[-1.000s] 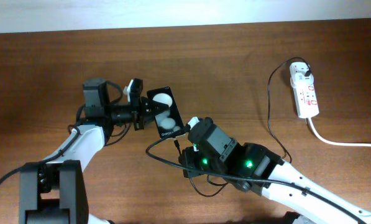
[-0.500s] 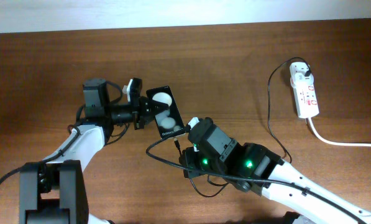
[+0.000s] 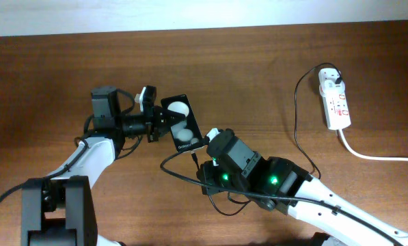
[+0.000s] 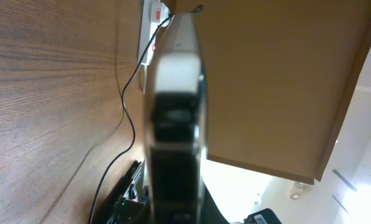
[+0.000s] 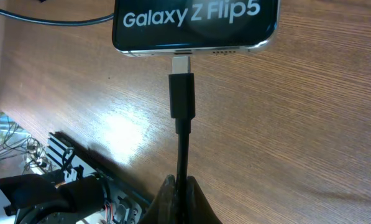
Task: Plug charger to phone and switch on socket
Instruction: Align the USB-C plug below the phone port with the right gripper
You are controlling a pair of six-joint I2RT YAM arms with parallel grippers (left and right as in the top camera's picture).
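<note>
Charger (image 5: 181, 99) tip — (metal bare) — at phone (image 5: 194, 25)

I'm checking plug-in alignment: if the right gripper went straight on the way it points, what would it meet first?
The phone: the right gripper holds the charger, whose tip is at the port in the phone's lower edge, apparently lined up. Whether the tip has entered is unclear.

Overhead top-down, wrist views close on phone (image 5: 194, 25)

White arm links (image 3: 87, 160), black motor housings (image 3: 106, 104) (two green lights (image 3: 222, 179) on the right arm (image 3: 248, 167))
</note>
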